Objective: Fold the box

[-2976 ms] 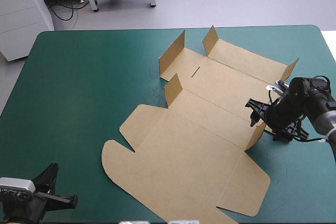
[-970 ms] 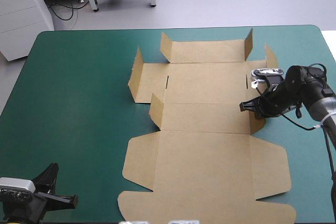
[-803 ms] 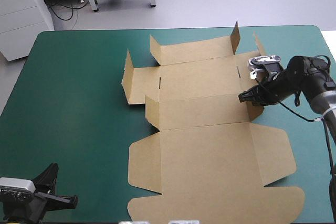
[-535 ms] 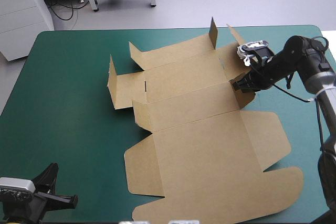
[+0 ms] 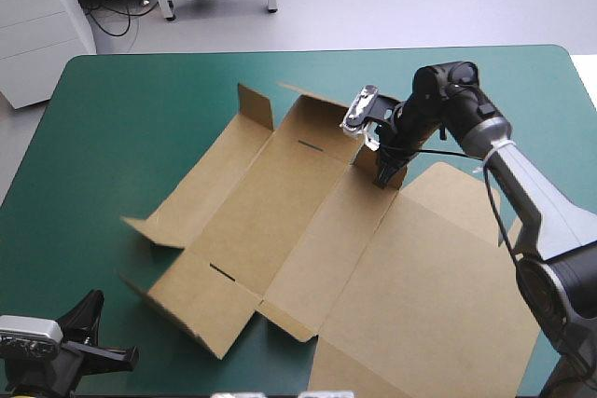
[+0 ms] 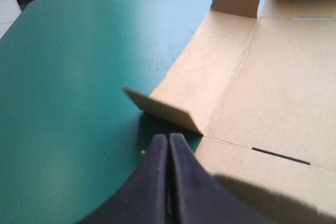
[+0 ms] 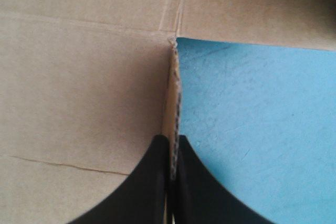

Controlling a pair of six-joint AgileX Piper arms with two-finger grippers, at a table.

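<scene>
Pinching a raised flap of the brown box (image 5: 280, 202): right hand (image 5: 384, 174) | left hand (image 6: 168, 139): pressed together, near a low flap

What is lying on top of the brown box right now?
Nothing loose lies on the box. Only the right pincer is there, shut on one raised edge of it. The board directly beneath that pincer is in view, with nothing lying on it.
</scene>
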